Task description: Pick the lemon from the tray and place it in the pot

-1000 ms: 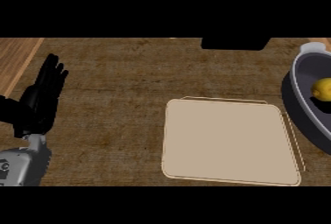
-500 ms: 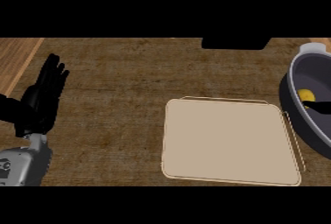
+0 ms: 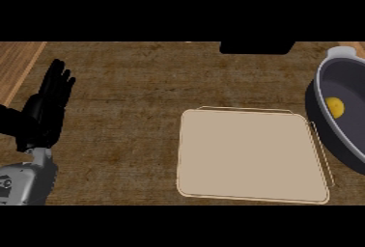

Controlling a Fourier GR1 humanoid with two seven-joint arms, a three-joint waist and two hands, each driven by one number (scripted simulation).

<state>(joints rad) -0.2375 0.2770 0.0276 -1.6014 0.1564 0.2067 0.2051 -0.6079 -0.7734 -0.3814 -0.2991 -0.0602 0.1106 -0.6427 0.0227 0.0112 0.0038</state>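
A yellow lemon (image 3: 335, 107) lies inside the dark grey pot (image 3: 348, 144) at the right edge of the head view. The beige tray (image 3: 249, 154) sits on the counter just left of the pot and carries nothing. My left hand (image 3: 44, 115) rests open at the left side, fingers straight and pointing up, far from both tray and pot. My right hand does not show in the view.
A black object (image 3: 257, 47) sits at the counter's far edge, above the tray. A lighter wooden strip (image 3: 18, 65) runs along the counter's upper left corner. Brown countertop lies between my left hand and the tray.
The lemon shifted inside the pot, settling against its left wall. The dark shape seen near it half a second ago is gone. My left hand stays put.
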